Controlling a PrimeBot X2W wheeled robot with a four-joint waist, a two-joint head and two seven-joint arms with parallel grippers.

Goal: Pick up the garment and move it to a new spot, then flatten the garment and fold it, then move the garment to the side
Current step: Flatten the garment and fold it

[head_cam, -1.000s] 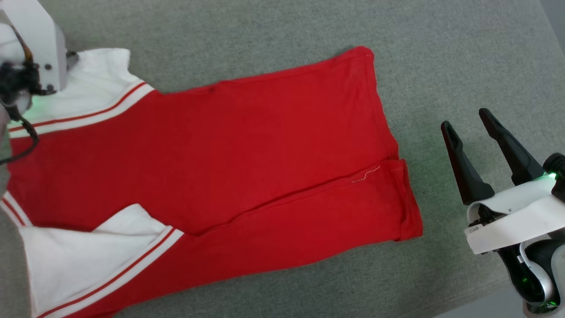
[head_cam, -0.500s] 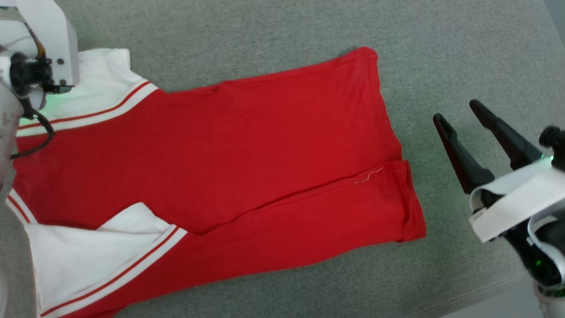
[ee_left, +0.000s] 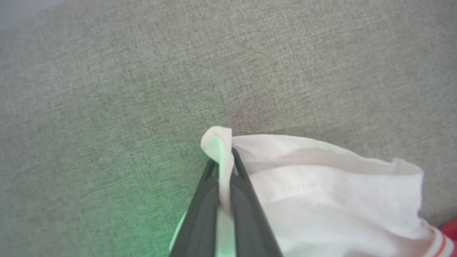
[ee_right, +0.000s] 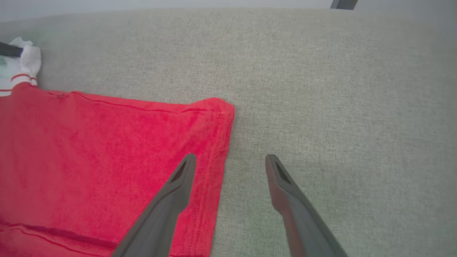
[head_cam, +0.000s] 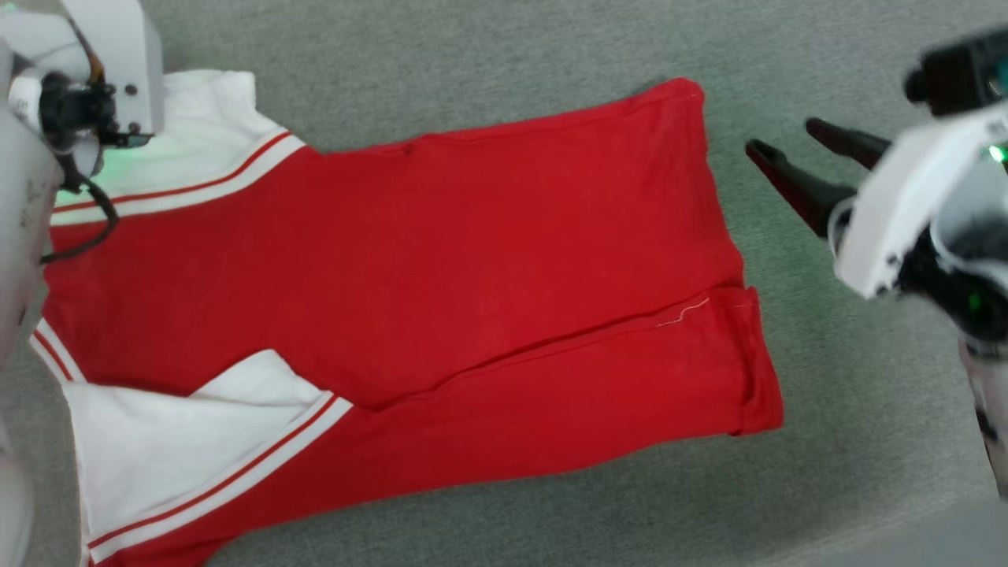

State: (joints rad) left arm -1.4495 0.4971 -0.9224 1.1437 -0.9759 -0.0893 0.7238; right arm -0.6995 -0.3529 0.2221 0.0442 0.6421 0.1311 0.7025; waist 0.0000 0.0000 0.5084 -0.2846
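Newly pinched at its white sleeve (ee_left: 321, 178) by the left gripper (ee_left: 224, 160), now shut, the garment (head_cam: 409, 268) is lying spread on the grey cushion (head_cam: 472, 47); the right gripper (head_cam: 783, 135), wide open and empty, is nearing its hem corner. Uneven pulling risks that pinch slipping.

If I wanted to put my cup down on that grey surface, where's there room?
Bare grey surface runs along the far edge of the garment and widens right of its hem, below the open right gripper. A narrower strip lies along its near edge. Crowded: the left end, where the left gripper pinches a white sleeve.
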